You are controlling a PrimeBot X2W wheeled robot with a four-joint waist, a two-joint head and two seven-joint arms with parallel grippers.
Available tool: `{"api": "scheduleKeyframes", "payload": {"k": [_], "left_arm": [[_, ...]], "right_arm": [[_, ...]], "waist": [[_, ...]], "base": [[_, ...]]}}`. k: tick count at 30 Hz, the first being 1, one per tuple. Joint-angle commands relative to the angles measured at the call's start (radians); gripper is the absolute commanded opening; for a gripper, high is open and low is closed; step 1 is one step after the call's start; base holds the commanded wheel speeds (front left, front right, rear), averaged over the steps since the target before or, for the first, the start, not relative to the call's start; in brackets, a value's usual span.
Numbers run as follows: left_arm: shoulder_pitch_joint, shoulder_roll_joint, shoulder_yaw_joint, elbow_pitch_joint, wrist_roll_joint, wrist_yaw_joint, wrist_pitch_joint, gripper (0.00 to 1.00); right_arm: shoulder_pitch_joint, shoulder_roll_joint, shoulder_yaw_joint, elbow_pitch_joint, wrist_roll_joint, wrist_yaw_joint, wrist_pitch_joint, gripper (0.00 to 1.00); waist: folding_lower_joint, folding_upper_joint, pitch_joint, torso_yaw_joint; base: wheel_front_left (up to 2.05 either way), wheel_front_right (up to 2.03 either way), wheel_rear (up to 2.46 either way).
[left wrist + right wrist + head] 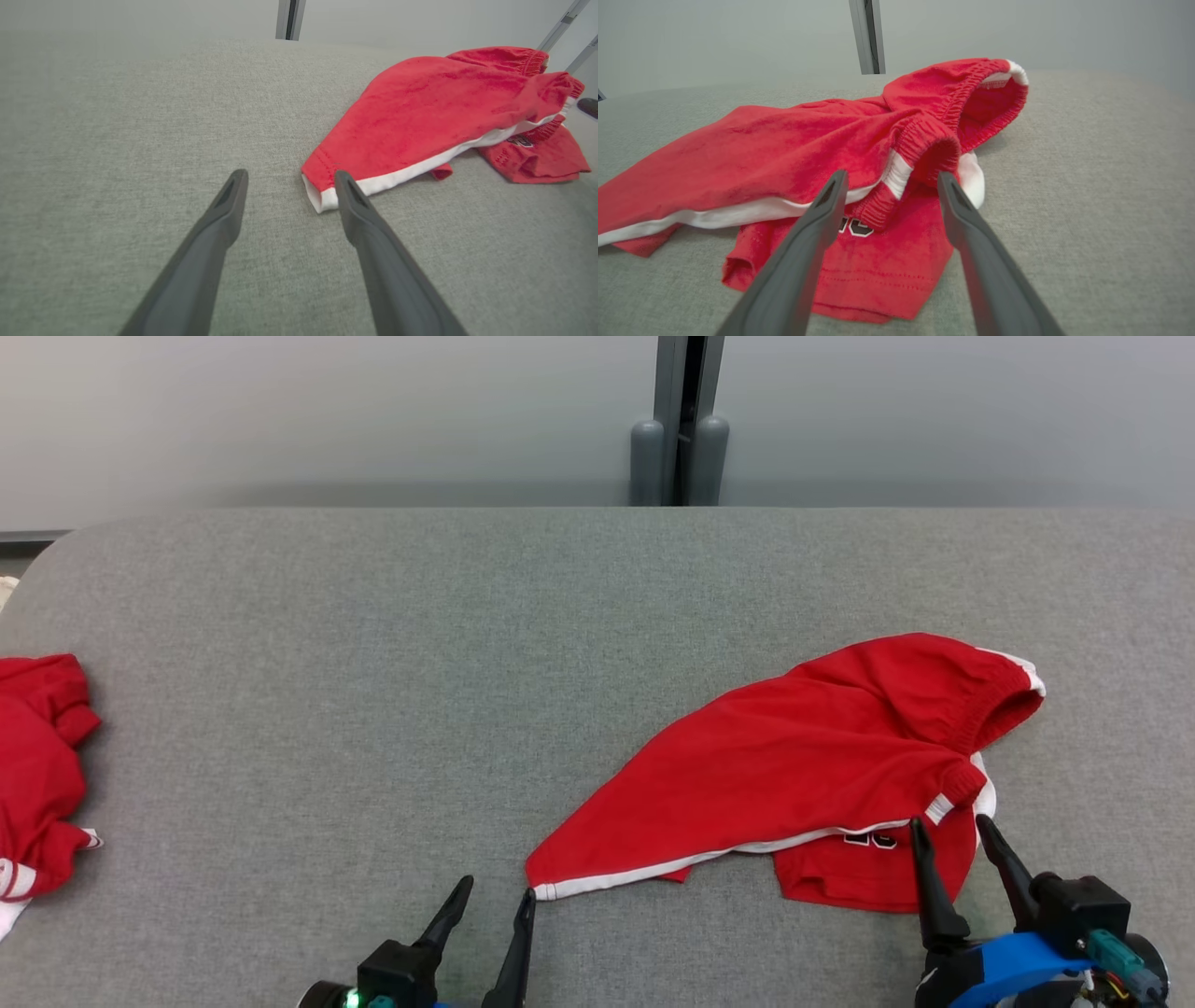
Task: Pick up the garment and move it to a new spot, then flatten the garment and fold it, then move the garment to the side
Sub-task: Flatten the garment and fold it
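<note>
The red garment (803, 756) lies crumpled on the right part of the grey worktop (373, 663), one leg twisted over the other, so flattening, folding and the move aside all seem left; whether it has had its first move I cannot tell. The left gripper (497, 889) holds its fingers (373, 252) wide apart and empty just beside the white-trimmed hem corner. The right gripper (949, 819) is spread equally wide at the bunched waistband, gripping nothing.

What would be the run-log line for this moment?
stage: pre-grasp | shorts: crumpled on table, unheld | left gripper: open, at hem corner | right gripper: open, at waistband
</note>
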Motion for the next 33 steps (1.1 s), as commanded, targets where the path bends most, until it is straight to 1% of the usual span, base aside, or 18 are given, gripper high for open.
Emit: {"api": "scheduleKeyframes", "payload": {"k": [1,8,15,19,24,30,31,32,33], "left_arm": [[-0.030,0.000,-0.019,0.011,-0.009,-0.002,-0.003,1.00],[-0.072,0.018,-0.102,0.063,-0.078,-0.002,-0.003,1.00],[-0.100,0.032,-0.137,0.082,-0.122,-0.002,-0.003,1.00],[-0.113,0.042,-0.185,0.092,-0.167,-0.002,0.000,1.00],[-0.131,0.064,-0.225,0.076,-0.206,-0.002,0.000,1.00],[-0.131,0.078,-0.247,0.037,-0.236,-0.002,-0.001,1.00],[-0.128,0.080,-0.253,0.038,-0.244,-0.002,-0.001,0.96],[-0.128,0.083,-0.256,0.037,-0.249,-0.002,-0.002,0.63],[-0.131,0.086,-0.257,0.035,-0.253,-0.002,-0.002,0.49]], "right_arm": [[-0.026,0.000,0.001,0.002,-0.004,0.000,-0.003,1.00],[-0.056,0.000,0.003,0.001,-0.010,0.000,-0.003,1.00],[-0.066,0.000,0.010,0.000,-0.009,0.000,-0.003,1.00],[-0.073,0.000,0.013,0.002,-0.006,0.000,-0.003,1.00],[-0.077,0.000,0.014,0.004,-0.003,0.000,-0.003,1.00],[-0.077,0.000,0.020,0.007,0.001,0.000,-0.003,1.00],[-0.077,0.000,0.021,0.008,0.003,0.000,-0.003,1.00],[-0.077,0.000,0.023,0.009,0.005,0.000,-0.003,1.00],[-0.079,0.000,0.025,0.009,0.006,0.000,-0.003,1.00]], "waist": [[0.0000,-0.0001,0.020,0.002],[0.0000,-0.0001,0.062,-0.007],[0.0000,-0.0001,0.080,-0.016],[0.0000,-0.0001,0.090,-0.019],[0.0000,-0.0001,0.098,-0.021],[0.0000,-0.0001,0.098,-0.021],[0.0000,-0.0001,0.098,-0.022],[0.0000,-0.0001,0.098,-0.022],[0.0000,-0.0001,0.099,-0.023]], "base": [[0.00,0.00,0.00],[0.00,0.00,0.00],[0.00,0.00,0.00],[0.00,0.00,0.00],[0.00,0.00,0.00],[0.00,0.00,0.00],[0.00,0.00,0.00],[0.00,0.00,0.00],[0.00,0.00,0.00]]}}
